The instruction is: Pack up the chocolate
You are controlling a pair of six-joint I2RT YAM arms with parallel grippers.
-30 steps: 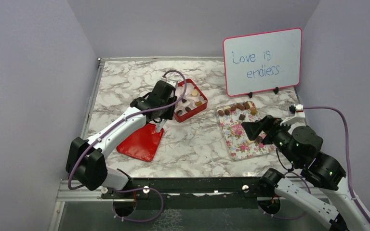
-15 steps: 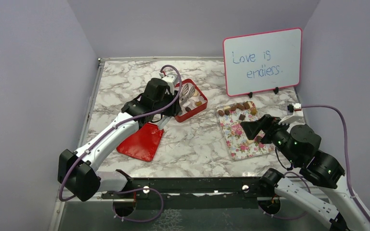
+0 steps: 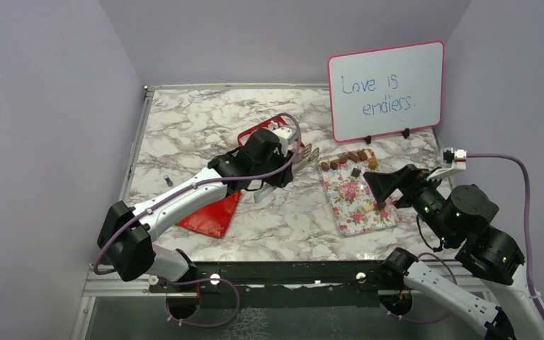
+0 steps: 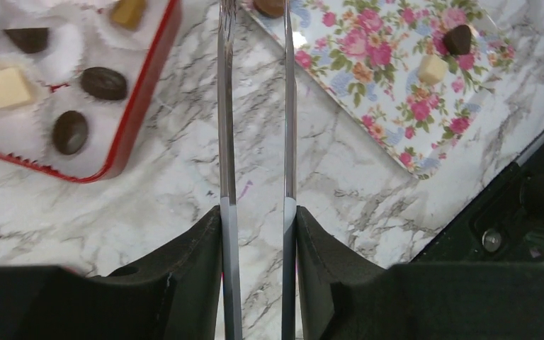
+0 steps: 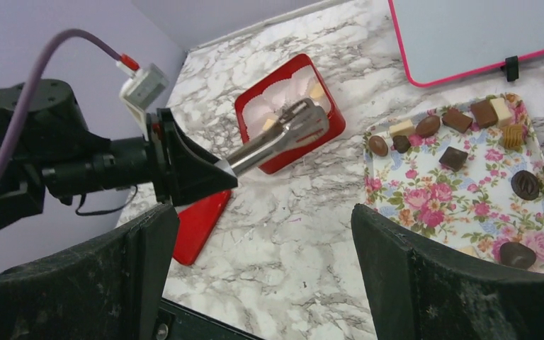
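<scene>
Several chocolates (image 3: 353, 157) lie along the far edge of a floral tray (image 3: 358, 205); they also show in the right wrist view (image 5: 460, 120). More chocolates (image 4: 103, 83) sit in white paper cups in a red box (image 4: 145, 106). My left gripper (image 3: 273, 173) is shut on metal tongs (image 3: 309, 153), which are held low over the marble between the box and the tray. The tong arms (image 4: 225, 127) are slightly apart and hold nothing that I can see; the tips run out of the left wrist view. My right gripper (image 3: 388, 185) is open and empty above the tray's near right part.
A red lid (image 3: 209, 212) lies on the marble table to the left, under my left arm. A whiteboard (image 3: 386, 88) with a pink frame stands at the back right behind the tray. The red box (image 3: 256, 131) is partly hidden by my left arm.
My left arm has swung right, carrying the tongs from over the red box toward the floral tray. My right gripper has shifted a little to the right.
</scene>
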